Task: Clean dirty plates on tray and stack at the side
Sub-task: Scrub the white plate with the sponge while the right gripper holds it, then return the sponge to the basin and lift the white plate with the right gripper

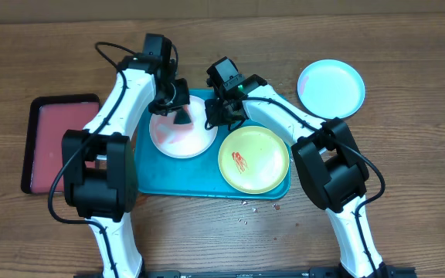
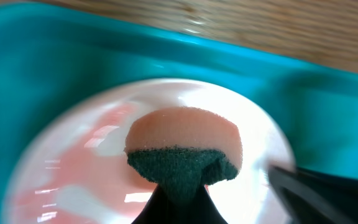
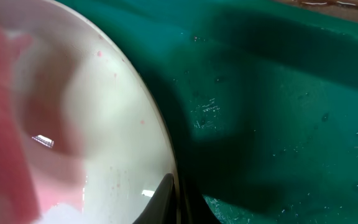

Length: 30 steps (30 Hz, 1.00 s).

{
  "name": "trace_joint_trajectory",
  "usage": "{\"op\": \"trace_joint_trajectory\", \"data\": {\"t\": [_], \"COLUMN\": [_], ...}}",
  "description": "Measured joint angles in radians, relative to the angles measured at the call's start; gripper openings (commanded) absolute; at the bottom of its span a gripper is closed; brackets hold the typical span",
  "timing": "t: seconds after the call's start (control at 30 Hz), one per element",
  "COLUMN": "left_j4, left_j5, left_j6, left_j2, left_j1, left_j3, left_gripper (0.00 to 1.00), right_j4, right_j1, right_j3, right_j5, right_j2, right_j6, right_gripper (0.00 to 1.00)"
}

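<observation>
The turquoise tray (image 1: 168, 174) holds a white-rimmed plate (image 1: 178, 137) smeared pink and a yellow-green plate (image 1: 254, 158) with a red mark. A pale blue plate (image 1: 331, 88) lies on the table at the back right, off the tray. My left gripper (image 1: 181, 114) is shut on a sponge (image 2: 183, 146) with a dark green pad and holds it above the white plate (image 2: 73, 186). My right gripper (image 1: 213, 117) is shut on the white plate's right rim (image 3: 157, 134), one finger inside the plate, one outside over the tray (image 3: 278, 112).
A smaller black-rimmed tray (image 1: 56, 140) with a pink-red inside lies at the left. Small crumbs (image 1: 247, 207) lie on the wooden table in front of the turquoise tray.
</observation>
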Motion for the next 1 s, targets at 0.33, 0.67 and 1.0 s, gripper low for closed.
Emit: {"op": "trace_joint_trajectory", "data": {"t": [0.33,0.67,1.0], "left_j4": [-0.064,-0.175,-0.134], "left_j5": [-0.116,-0.354,-0.184], "left_j6": [0.007,-0.089,-0.126], "left_j2": [0.079,0.067,-0.214], "left_j1": [-0.030,0.056,0.259], "left_j3": [0.000,0.005,0.003], "left_gripper": [0.04,0.04,0.04], "right_j4": [-0.008,-0.002,-0.137], "right_j1": [0.000,0.005,0.003], "right_j3": [0.000,0.000,0.090], "right_j5": [0.000,-0.012,0.056], "right_j2": [0.000,0.000,0.002], "right_j6": [0.000,0.000,-0.077], "right_gripper": [0.04,0.04,0.04]}}
